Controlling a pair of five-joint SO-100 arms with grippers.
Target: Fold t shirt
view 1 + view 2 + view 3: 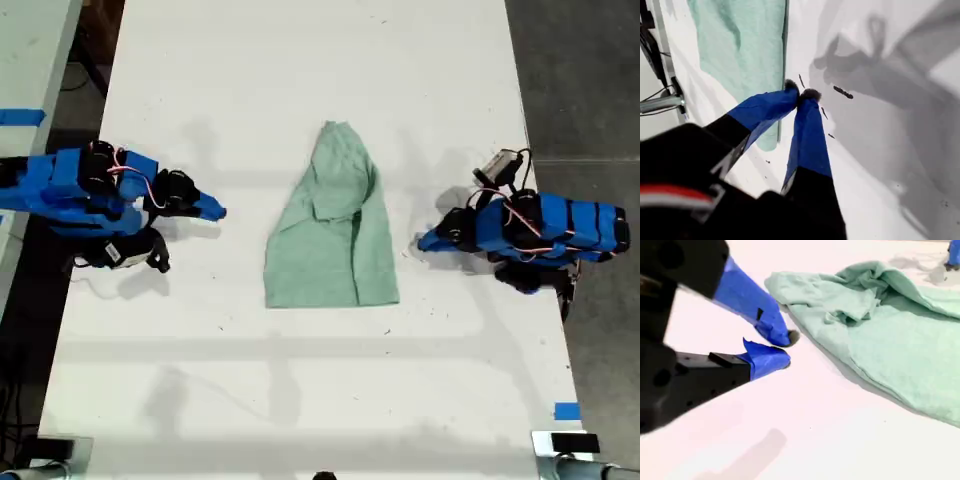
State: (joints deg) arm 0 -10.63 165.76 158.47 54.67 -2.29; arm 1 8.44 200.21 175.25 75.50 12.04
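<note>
The pale mint-green t shirt (335, 240) lies creased and partly folded in the middle of the white table (300, 400), narrow at the far end and wide at the near end. My first gripper (420, 242) rests at the exterior view's right, a short way from the shirt's edge. Its fingertips (801, 92) touch, with nothing between them, and the shirt (740, 40) lies beyond. My second gripper (220, 211) sits at the exterior view's left, apart from the shirt. Its tips (787, 347) are together and empty, with the shirt (890, 325) ahead.
Blue tape (566, 411) marks the table near the exterior view's lower right. Metal clamps (565, 445) sit at the near edge. A second table with tape (20, 117) stands at the exterior view's left. Dark floor lies at the exterior view's right.
</note>
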